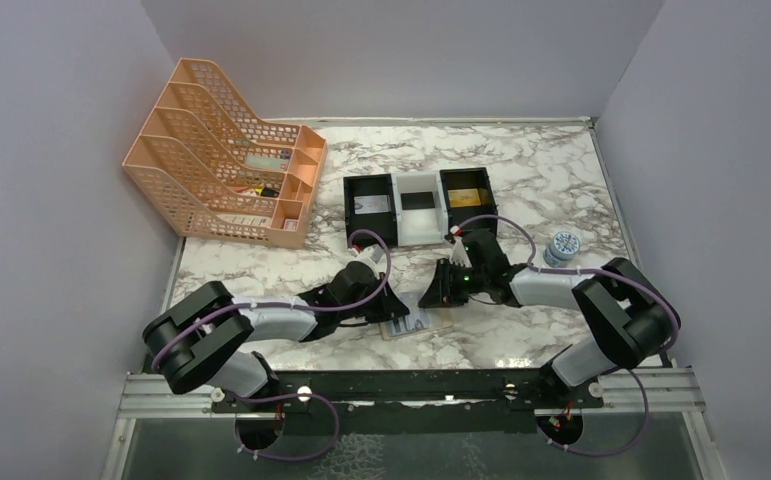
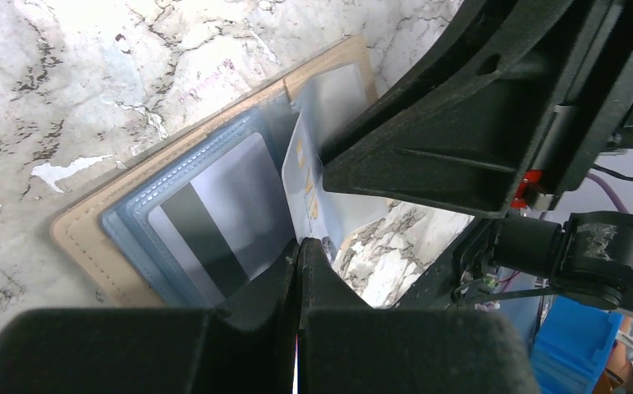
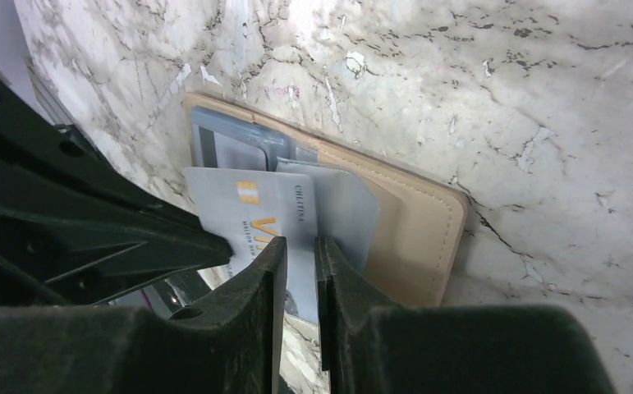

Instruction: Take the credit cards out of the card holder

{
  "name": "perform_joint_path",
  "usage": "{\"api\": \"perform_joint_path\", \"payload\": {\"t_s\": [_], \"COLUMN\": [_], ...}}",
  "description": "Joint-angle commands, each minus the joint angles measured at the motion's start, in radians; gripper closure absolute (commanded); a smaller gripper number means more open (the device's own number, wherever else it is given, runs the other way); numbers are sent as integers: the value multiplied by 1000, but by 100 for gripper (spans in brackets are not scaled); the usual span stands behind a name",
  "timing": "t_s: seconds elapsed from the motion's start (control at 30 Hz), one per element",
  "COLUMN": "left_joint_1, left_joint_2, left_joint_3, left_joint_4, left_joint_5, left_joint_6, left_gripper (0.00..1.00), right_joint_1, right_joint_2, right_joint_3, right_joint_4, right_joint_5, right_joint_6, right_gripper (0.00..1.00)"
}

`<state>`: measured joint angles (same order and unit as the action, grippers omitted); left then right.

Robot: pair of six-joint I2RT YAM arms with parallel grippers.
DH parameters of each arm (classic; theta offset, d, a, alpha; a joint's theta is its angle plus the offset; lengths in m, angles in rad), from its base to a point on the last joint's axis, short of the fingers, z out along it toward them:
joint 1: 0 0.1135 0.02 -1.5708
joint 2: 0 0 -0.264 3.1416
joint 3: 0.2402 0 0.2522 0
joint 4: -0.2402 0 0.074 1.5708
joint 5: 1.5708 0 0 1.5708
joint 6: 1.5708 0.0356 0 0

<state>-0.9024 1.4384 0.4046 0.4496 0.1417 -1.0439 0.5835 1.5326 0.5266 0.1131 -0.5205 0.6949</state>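
The tan card holder (image 1: 408,327) lies open on the marble between my two grippers, with its grey-blue inner faces (image 2: 136,209) up. One sleeve holds a card with a dark stripe (image 2: 210,226). A light-blue credit card with gold lettering (image 3: 251,209) sticks out of the holder (image 3: 411,222) and also shows edge-on in the left wrist view (image 2: 306,185). My left gripper (image 2: 303,245) is shut on that card's edge. My right gripper (image 3: 295,246) stands over the card with its jaws a narrow gap apart. Its finger (image 2: 411,164) touches the card.
A salmon file organizer (image 1: 231,170) stands at the back left. A row of black (image 1: 369,205), white (image 1: 419,205) and black (image 1: 468,195) trays sits behind the grippers. A small round blue-white container (image 1: 561,246) stands at the right.
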Motion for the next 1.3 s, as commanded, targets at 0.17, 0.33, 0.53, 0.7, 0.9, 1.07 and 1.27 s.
{"api": "perform_joint_path", "payload": {"t_s": [0.17,0.33,0.53,0.7,0.9,1.07,1.27], "left_joint_1": [3,11,41,107,321,420,427], "left_joint_2": [-144,-199,-296,-337,-428,-496,-530], "left_joint_3": [30,88,119,111,29,4,-71], "left_joint_4": [-256,-390,-408,-393,-288,-213,-58], "left_joint_5": [-97,-144,-125,-42,216,367,434], "left_joint_6": [103,176,234,277,289,293,208], "left_gripper": [100,100,100,100,100,100,100], "right_joint_1": [6,6,6,6,4,-48,-162], "right_joint_2": [-122,-219,-330,-479,-662,-677,-576], "right_joint_3": [-44,-65,-68,-143,-152,-118,-134], "right_joint_4": [-13,52,62,172,22,-67,99], "right_joint_5": [69,21,55,144,311,237,-176], "right_joint_6": [6,9,-16,-64,-122,-184,-114], "right_gripper": [72,46,40,37,34,30,30]}}
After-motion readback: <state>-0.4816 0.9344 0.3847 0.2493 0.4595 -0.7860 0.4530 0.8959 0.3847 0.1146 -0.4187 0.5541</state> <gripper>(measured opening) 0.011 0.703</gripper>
